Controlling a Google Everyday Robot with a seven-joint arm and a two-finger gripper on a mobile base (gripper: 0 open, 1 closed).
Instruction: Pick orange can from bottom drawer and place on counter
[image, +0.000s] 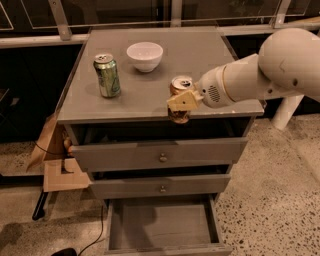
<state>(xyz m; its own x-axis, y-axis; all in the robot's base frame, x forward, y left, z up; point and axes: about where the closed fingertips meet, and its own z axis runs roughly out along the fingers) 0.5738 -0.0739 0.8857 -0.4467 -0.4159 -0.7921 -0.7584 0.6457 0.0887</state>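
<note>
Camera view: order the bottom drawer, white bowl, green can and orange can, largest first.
1. bottom drawer
2. white bowl and green can: too alike
3. orange can, held by gripper at counter edge

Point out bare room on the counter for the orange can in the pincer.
The pincer, shut on the orange can, is at the front edge of the counter. Bare patches: the right half, from the bowl to the right edge, and the front strip between the green can and the orange can. The left, around green can and bowl, is crowded.
</note>
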